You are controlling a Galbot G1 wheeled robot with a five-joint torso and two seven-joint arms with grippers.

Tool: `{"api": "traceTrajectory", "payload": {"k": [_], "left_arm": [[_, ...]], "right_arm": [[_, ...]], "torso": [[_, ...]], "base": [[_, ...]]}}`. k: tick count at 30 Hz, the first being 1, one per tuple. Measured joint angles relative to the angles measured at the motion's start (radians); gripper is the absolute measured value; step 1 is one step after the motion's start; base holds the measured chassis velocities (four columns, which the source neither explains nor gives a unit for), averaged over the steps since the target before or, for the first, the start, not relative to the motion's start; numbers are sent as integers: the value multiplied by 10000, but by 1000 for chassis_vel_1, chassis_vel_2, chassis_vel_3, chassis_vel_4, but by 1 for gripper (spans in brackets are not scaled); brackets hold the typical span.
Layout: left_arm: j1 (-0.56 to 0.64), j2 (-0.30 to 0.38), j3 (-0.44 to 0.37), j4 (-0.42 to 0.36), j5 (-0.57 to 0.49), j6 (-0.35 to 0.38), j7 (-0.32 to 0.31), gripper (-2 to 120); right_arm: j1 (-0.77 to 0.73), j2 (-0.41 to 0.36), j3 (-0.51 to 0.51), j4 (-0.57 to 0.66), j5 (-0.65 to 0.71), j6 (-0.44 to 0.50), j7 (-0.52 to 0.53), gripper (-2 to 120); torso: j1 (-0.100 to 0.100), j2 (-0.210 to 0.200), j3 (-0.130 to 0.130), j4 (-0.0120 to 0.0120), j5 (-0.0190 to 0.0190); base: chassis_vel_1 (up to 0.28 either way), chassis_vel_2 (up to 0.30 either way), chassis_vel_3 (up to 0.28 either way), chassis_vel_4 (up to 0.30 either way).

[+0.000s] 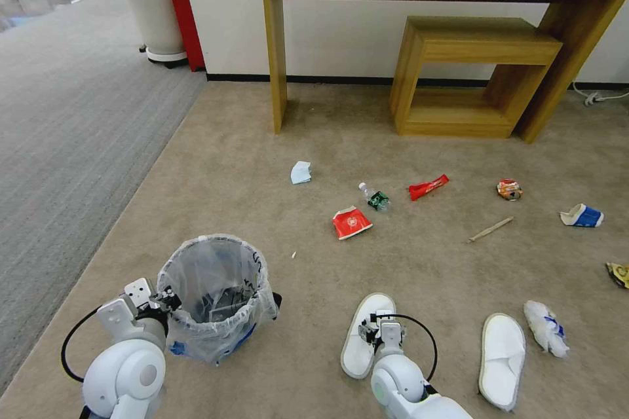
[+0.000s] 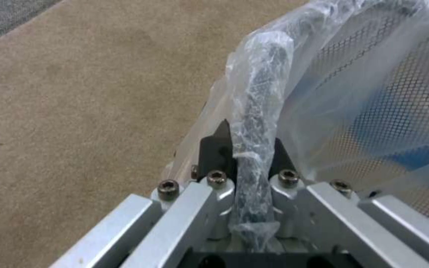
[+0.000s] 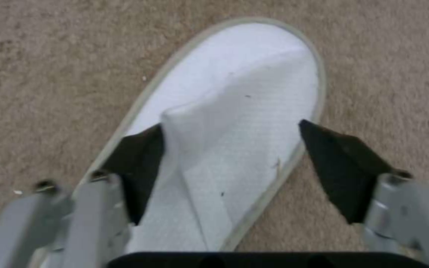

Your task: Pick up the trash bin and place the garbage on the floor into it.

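Clamping my left pincer point(image 2: 247, 149) on the bag-lined rim of the small round dark trash bin point(image 1: 216, 294), I am straddling the nearer white slipper point(image 3: 234, 123) with my right pincer point(image 3: 232, 149) spread; next, I judge, closing squarely on its strap.

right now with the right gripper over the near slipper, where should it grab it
Probably the raised strap of the slipper, from straight above. The right gripper hangs open over it, one finger on each side. The slipper lies flat on the floor, so the sole edge offers little to pinch, while the strap stands up as a fold. The left gripper is shut on the trash bin rim.
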Motion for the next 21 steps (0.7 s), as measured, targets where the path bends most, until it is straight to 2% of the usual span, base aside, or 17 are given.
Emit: {"api": "traceTrajectory", "payload": {"k": [3,4,7,11,14,15,17,21], "left_arm": [[-7,-1,5,10,0,-8,7,2],[-7,-1,5,10,0,-8,7,2],[-25,-1,9,15,1,-18,11,2],[-26,-5,20,19,1,-26,12,2],[-28,-38,52,45,11,-45,20,2],[-28,-38,52,45,11,-45,20,2],[-30,-67,71,54,23,-49,23,2],[-35,-86,90,62,30,-52,27,2]], "right_arm": [[22,-9,-66,5,-38,58,-50,52],[22,-9,-66,5,-38,58,-50,52],[25,-12,-119,0,-72,106,-79,36],[24,-24,-126,-6,-79,118,-82,28],[6,-69,-134,-6,-80,119,-82,11],[6,-69,-134,-6,-80,119,-82,11],[-24,-102,-137,2,-79,118,-81,2],[-55,-154,-136,38,-74,118,-78,0]], "torso": [[0,0,0,0,0],[0,0,0,0,0],[0,0,0,0,0],[0,0,0,0,0],[0,0,0,0,0],[0,0,0,0,0],[0,0,0,0,0],[0,0,0,0,0]], "base": [[0,0,0,0],[0,0,0,0],[0,0,0,0],[0,0,0,0],[0,0,0,0],[0,0,0,0],[0,0,0,0],[0,0,0,0]]}}
